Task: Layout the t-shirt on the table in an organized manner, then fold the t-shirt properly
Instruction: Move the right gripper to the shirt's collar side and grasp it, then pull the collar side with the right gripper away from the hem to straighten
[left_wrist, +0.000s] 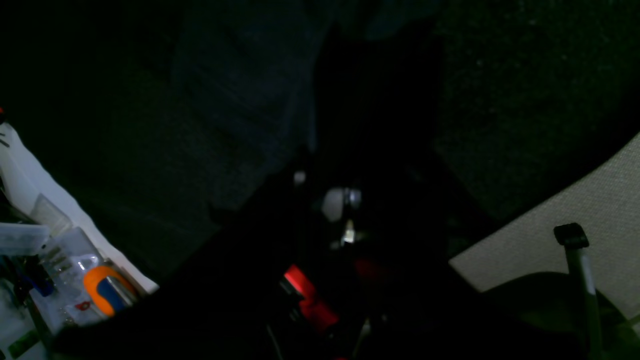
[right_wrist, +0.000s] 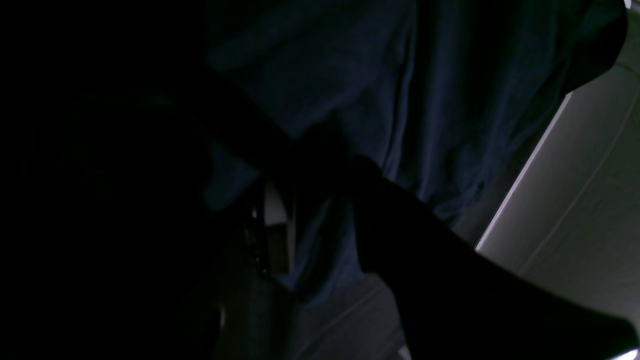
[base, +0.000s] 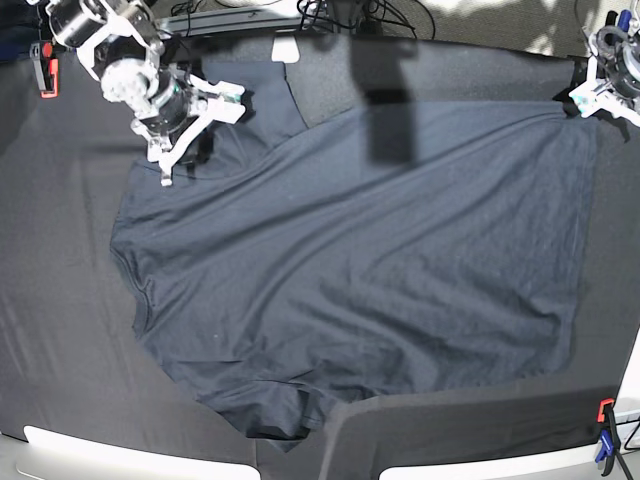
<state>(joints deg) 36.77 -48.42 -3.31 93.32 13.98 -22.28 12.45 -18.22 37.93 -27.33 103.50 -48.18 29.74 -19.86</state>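
1. My right gripper (base: 172, 150), the white-framed one at the upper left of the base view, hangs over the upper left part of the large dark slate-blue cotton t-shirt (base: 360, 270). Its fingers look partly spread above the cloth, but I cannot tell whether they have a real hold on it.

2. My left gripper (base: 590, 92) sits at the shirt's far upper right corner, jaws pressed together. It appears to be pinching that corner, though the base view is too small there and the left wrist view too dark to confirm it.

3. The t-shirt lies mostly spread across the wide table on top of creased black cloth (base: 60, 330), covering its middle from the left area to near the right edge.

4. Layout looks largely done but not tidy, in my judgement: the lower edge is bunched and rolled under near the bottom centre, and the upper left sleeve area is rumpled.

5. Still to do: smooth those spots, square the shirt, then all the folding, of which I see no sign yet.

6. A red clamp (base: 45, 78) grips the table edge at far left.
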